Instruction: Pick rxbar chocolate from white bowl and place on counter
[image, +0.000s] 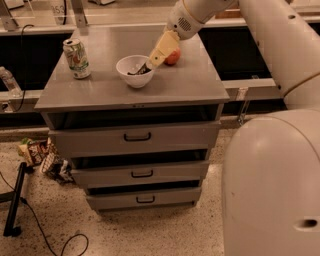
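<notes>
The white bowl (131, 67) stands on the grey counter (190, 82), left of centre. The rxbar chocolate (141, 71) is a dark wrapper lying in the bowl's right half, partly hidden by the rim. My gripper (151, 62) reaches down from the upper right on the white arm. Its tan tip is at the bowl's right rim, just above the bar. I cannot see whether it touches the bar.
A red apple (173, 57) sits right behind the gripper, to the right of the bowl. A soda can (77, 58) stands at the counter's left. The cabinet's three drawers (137, 136) are below. Packets (42, 156) and cables lie on the floor at left.
</notes>
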